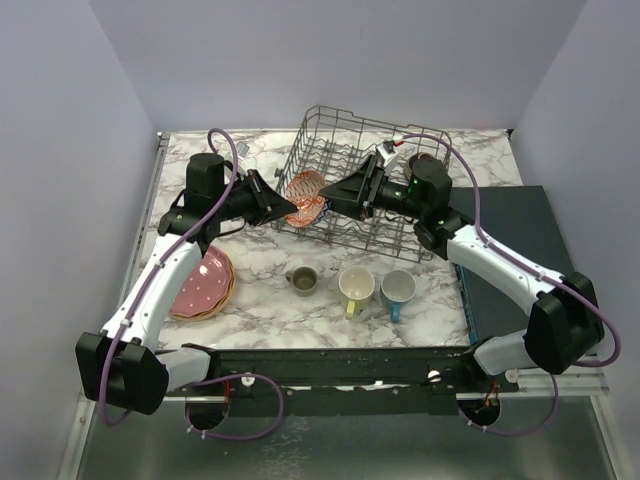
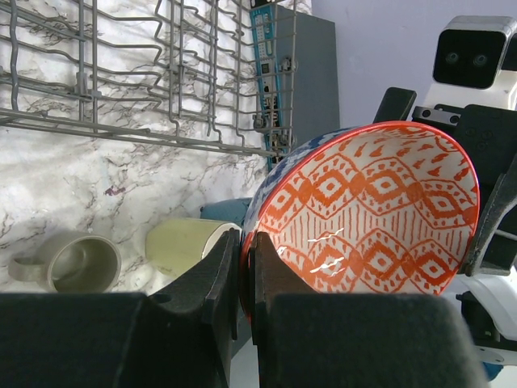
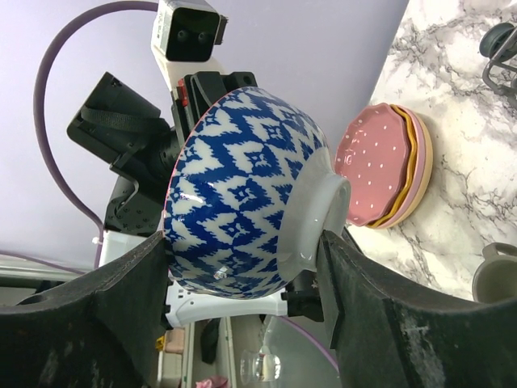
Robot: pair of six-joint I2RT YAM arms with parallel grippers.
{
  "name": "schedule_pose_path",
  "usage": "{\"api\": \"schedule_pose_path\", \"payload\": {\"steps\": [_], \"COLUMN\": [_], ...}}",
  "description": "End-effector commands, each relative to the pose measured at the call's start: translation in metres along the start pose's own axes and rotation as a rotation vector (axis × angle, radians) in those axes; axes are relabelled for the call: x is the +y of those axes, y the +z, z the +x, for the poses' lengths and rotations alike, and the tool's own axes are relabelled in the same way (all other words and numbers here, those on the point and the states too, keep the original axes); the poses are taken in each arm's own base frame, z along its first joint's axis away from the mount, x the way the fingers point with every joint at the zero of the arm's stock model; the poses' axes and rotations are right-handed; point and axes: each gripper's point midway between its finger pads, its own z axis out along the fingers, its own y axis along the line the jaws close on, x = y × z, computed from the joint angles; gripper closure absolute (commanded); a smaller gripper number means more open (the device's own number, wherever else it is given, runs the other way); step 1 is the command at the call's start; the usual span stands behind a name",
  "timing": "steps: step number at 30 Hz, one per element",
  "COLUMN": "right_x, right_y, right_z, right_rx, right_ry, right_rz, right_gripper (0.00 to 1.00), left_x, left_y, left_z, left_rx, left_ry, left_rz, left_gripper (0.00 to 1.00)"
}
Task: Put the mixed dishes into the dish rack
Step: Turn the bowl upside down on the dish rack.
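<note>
Nearest, three mugs (image 1: 356, 288) stood on the table (image 1: 260, 265). Above them the left hand (image 2: 245, 250) pinched the patterned bowl (image 2: 371, 210) by its rim. The bowl was tipped on edge, foot towards the right hand (image 3: 242, 246), whose wide-spread fingers straddled it rim to foot, contact unclear. The dish rack (image 1: 370, 140) lay just behind.

The patterned bowl (image 2: 371, 210) hides most of the blue mug (image 2: 222, 212).

Bright, even light from overhead reaches me; the table (image 1: 260, 270) shows only soft shadows by the arms. Small white glints sit on the bowl (image 2: 371, 202) near centre. The left tool (image 2: 242, 259) and right tool (image 3: 246, 275) blur dark at 6 o'clock.
</note>
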Motion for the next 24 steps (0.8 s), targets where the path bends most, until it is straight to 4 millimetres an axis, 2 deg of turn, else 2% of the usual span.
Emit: {"api": "schedule_pose_path", "payload": {"steps": [1,4,16,24], "right_x": [0.018,0.018,0.016,0.008], "right_y": [-0.005,-0.006,-0.009,-0.013], "right_z": [-0.002,-0.003,-0.016,-0.026], "right_rx": [-0.028,-0.03,-0.081,-0.112], "right_ry": [-0.04,-0.053,-0.133,-0.176], "right_rz": [-0.045,-0.036,0.062,0.136], "right_gripper": [0.48,0.51,0.54,0.55], "left_x": [-0.006,-0.005,-0.005,-0.004], "left_y": [-0.004,-0.003,-0.005,-0.007], "left_z": [-0.002,-0.001,-0.003,-0.003], "left_rx": [-0.032,-0.033,-0.045,-0.049], "left_ry": [0.028,0.024,0.042,0.067], "left_rz": [0.026,0.022,0.017,0.004], "left_gripper": [0.99,0.94,0.61,0.5]}}
